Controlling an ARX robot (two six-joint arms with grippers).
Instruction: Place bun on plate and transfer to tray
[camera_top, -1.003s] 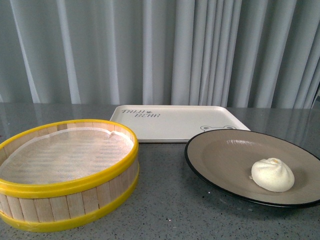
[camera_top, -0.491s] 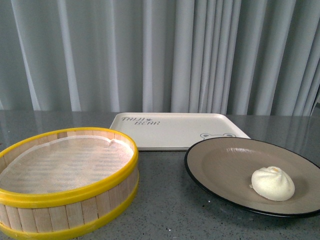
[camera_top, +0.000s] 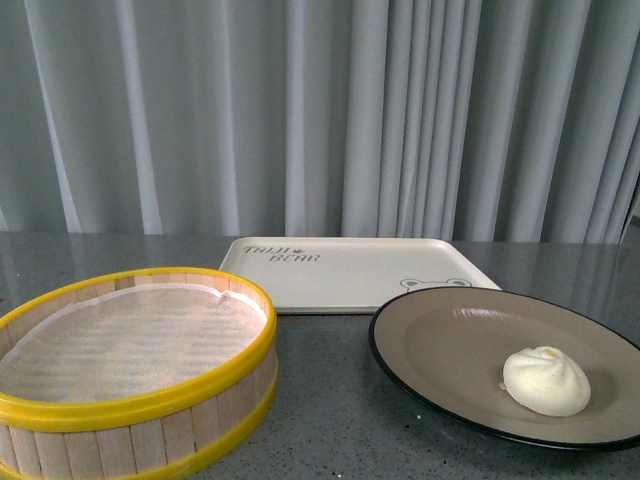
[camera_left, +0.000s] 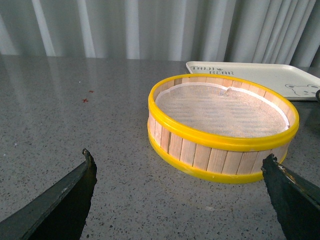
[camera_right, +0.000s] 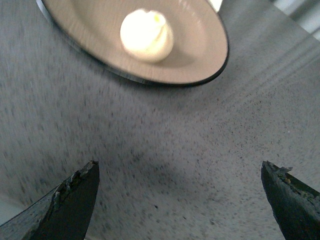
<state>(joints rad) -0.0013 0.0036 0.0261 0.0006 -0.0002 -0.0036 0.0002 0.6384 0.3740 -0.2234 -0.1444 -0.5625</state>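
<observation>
The cream-white bun sits on the beige plate with a black rim, at the right of the table. The cream tray with dark lettering lies behind the plate, empty. Neither arm shows in the front view. In the right wrist view my right gripper is open and empty over bare table, with the plate and bun ahead of it. In the left wrist view my left gripper is open and empty, just short of the steamer basket; the tray shows behind it.
A yellow-rimmed wooden steamer basket with a white liner stands at the front left, also in the left wrist view. Grey curtains hang behind the speckled grey table.
The front view has shifted: all objects sit lower in the picture than a second ago. Bun, plate, tray and basket keep their places relative to one another.
</observation>
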